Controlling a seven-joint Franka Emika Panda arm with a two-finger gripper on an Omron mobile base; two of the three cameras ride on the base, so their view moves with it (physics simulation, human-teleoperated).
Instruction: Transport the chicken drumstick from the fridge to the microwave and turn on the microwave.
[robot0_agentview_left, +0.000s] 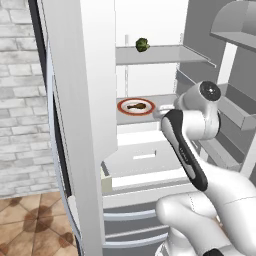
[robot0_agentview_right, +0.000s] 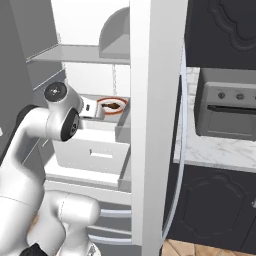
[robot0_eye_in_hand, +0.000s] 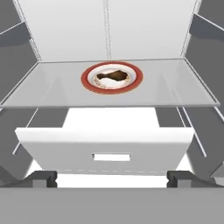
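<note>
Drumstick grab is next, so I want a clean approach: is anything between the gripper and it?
Nothing visible. The drumstick lies on a red-rimmed plate on the fridge shelf, straight ahead of the open gripper.

A small dark-green vegetable (robot0_agentview_left: 142, 45) sits upper centre. A red-rimmed plate (robot0_eye_in_hand: 136, 79) lies mid-frame. A grey oven (robot0_agentview_right: 227, 110) stands at right.

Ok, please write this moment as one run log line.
phase: reach | gripper: open, empty | golden-brown chicken drumstick: on red-rimmed white plate, fridge shelf

The arm (robot0_agentview_right: 60, 120) hides part of the plate (robot0_agentview_right: 107, 102) in the right base view.
</note>
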